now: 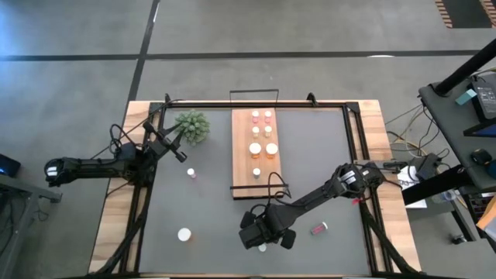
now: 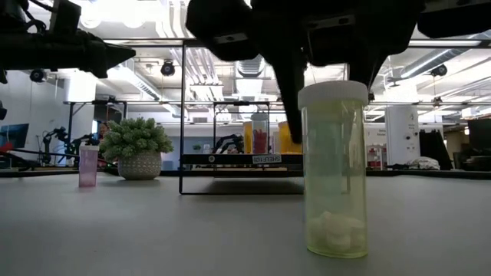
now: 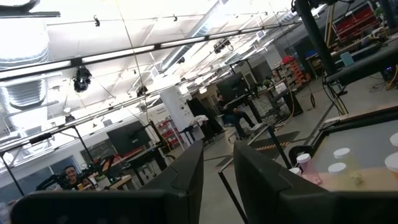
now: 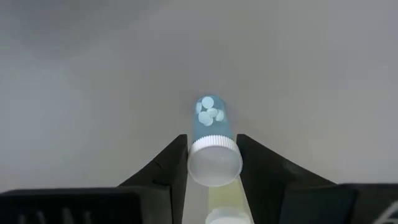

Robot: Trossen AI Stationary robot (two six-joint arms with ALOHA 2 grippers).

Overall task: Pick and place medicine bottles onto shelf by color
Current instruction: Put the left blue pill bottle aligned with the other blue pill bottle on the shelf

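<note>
Gripping round clear-plastic bottle point(image 4: 214, 149), white-capped.

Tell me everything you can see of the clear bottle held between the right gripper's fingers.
The clear bottle is a round, see-through plastic vial with a blue tint and a white cap. It is held upright over the grey table, near its front edge, in front of the shelf. A few white tablets lie at its bottom. The right gripper reaches down from above, its two dark fingers closed on the bottle just below the cap.

A robotics lab or workshop is showing here. Ceiling ducts point(image 2: 230, 73), monitors point(image 3: 127, 137) and other workbenches point(image 3: 273, 99) are filling the far room.
</note>
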